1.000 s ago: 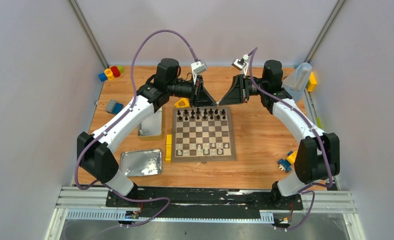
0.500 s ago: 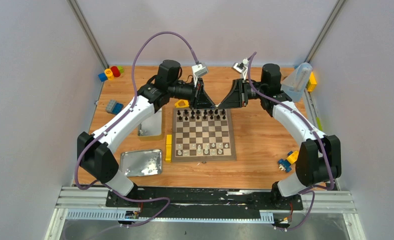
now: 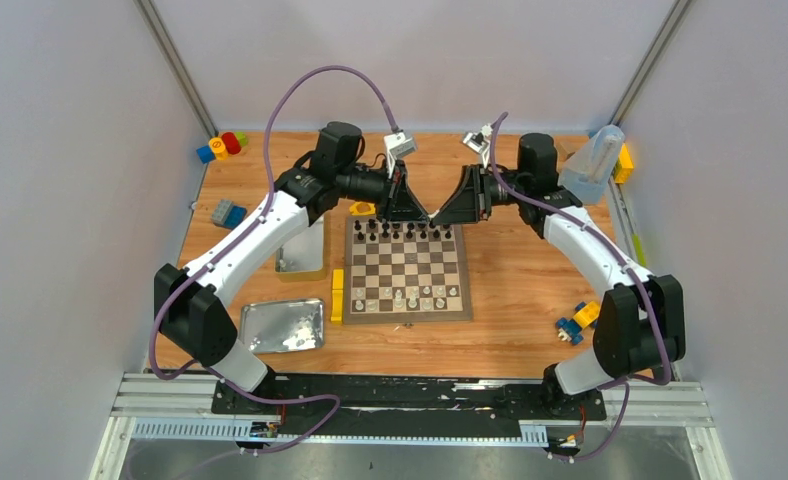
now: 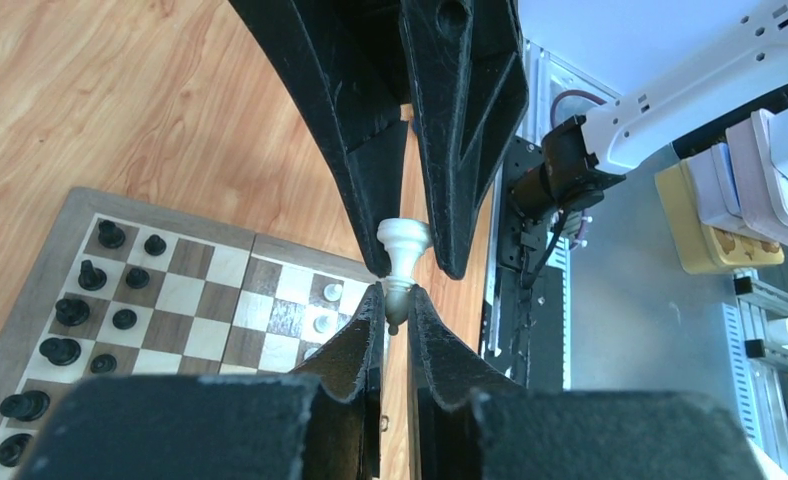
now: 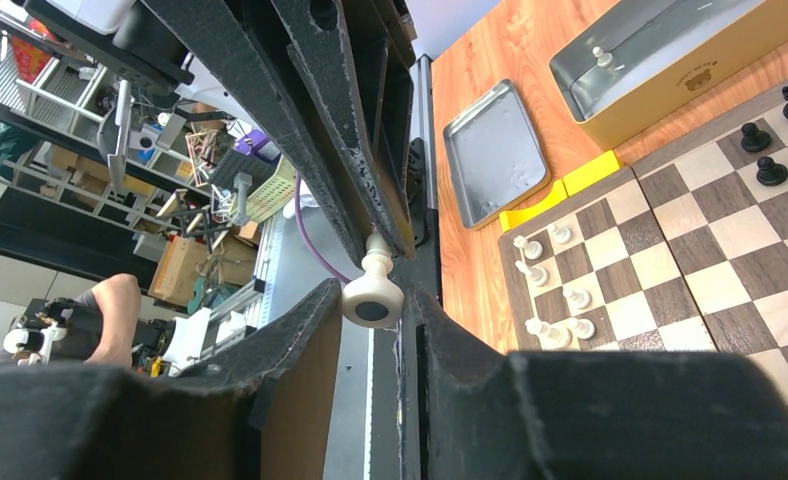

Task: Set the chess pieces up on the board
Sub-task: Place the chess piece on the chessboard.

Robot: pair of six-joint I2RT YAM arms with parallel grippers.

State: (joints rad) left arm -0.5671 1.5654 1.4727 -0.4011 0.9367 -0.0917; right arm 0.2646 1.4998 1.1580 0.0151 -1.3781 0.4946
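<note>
My two grippers meet tip to tip above the far edge of the board (image 3: 407, 316). Between them hangs one pale white chess piece (image 4: 402, 262), lying sideways. My left gripper (image 4: 397, 295) is shut on its thin head end. The fingers of my right gripper (image 5: 372, 290) stand close around its round base (image 5: 372, 300). Black pieces (image 3: 407, 230) fill the board's two far rows. Several white pieces (image 3: 410, 296) stand on the near rows. The board (image 4: 170, 300) and its white pieces (image 5: 555, 280) also show in both wrist views.
A yellow-sided tin (image 3: 303, 250) with a white piece (image 5: 597, 55) in it sits left of the board, a flat metal lid (image 3: 283, 325) nearer me. Yellow blocks (image 3: 337, 294) lie along the board's left edge. Toy blocks (image 3: 222, 145) and a plastic container (image 3: 592, 160) occupy the far corners.
Both grippers have dropped a little toward the board's far edge; their tips still meet on the white piece. The right jaws have eased slightly wider.
</note>
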